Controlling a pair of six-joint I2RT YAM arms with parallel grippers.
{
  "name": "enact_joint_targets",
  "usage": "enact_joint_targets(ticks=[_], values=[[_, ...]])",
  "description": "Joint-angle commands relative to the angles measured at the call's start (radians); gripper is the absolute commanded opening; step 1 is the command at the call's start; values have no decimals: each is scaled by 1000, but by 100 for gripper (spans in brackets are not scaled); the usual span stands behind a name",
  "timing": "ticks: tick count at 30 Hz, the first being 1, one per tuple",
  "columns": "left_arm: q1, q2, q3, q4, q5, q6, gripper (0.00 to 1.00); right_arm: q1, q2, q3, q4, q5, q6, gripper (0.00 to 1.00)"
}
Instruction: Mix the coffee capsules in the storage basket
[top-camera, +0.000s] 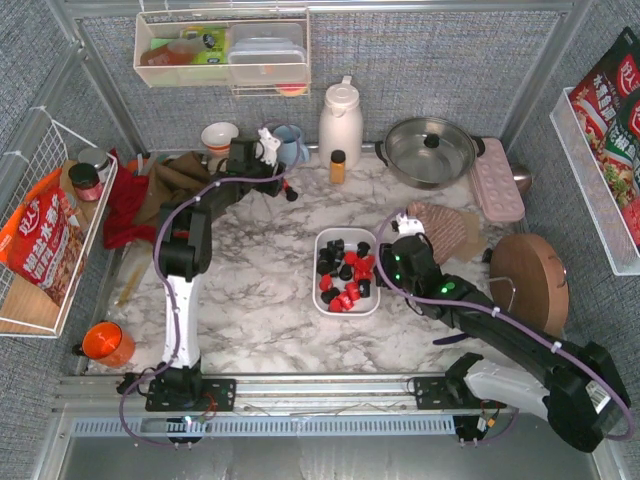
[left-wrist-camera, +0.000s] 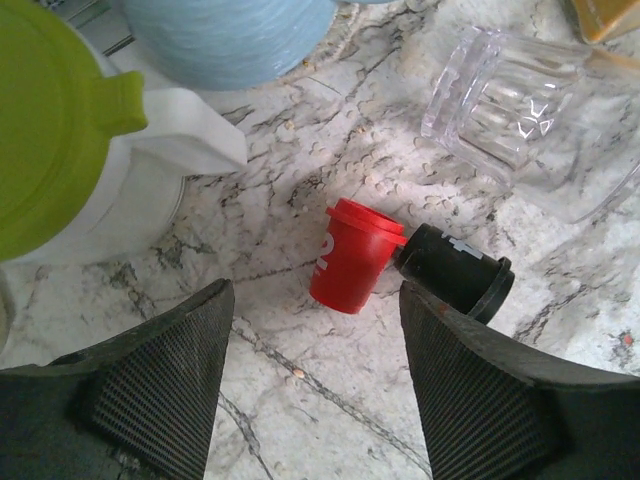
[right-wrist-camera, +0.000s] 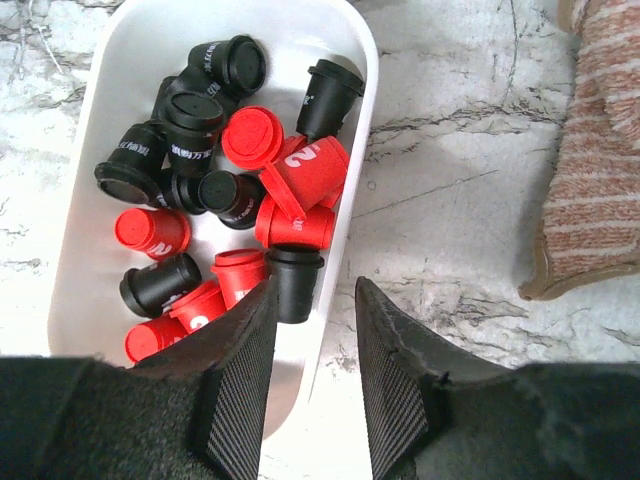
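Observation:
The storage basket (top-camera: 347, 233) is a white tray at the table's middle, holding several red and black coffee capsules (top-camera: 345, 272). My right gripper (top-camera: 386, 264) stands open astride the basket's right rim (right-wrist-camera: 365, 110), with one black capsule (right-wrist-camera: 293, 282) below its left finger and the capsule heap (right-wrist-camera: 240, 170) beyond. At the back, my left gripper (top-camera: 284, 184) is open over the marble. Just ahead of its fingertips lie a red capsule (left-wrist-camera: 352, 255) and a black capsule (left-wrist-camera: 455, 270) on their sides. Nothing sits between the left gripper's (left-wrist-camera: 315, 400) fingers.
Near the left gripper stand a blue mug (left-wrist-camera: 230, 35) and a green-lidded white jug (left-wrist-camera: 60, 130), and a clear glass (left-wrist-camera: 520, 110) lies tipped over. A white thermos (top-camera: 340, 122), amber bottle (top-camera: 338, 166), pot (top-camera: 430, 150), pink box (top-camera: 497, 178), knit cloth (right-wrist-camera: 600, 150) and wooden board (top-camera: 528, 283) crowd the back and right.

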Motion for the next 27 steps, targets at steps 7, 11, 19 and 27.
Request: enact_joint_targets(ticks=[7, 11, 19, 27], values=[[10, 109, 209, -183, 136, 149, 67, -4, -81, 18, -82, -19, -52, 41], [8, 141, 264, -223, 181, 160, 65, -7, -90, 18, -90, -14, -62, 41], [10, 207, 332, -327, 196, 173, 54, -16, -106, 15, -97, -18, -66, 41], [10, 164, 299, -320, 192, 140, 42, -18, -131, -3, -102, -19, -55, 41]])
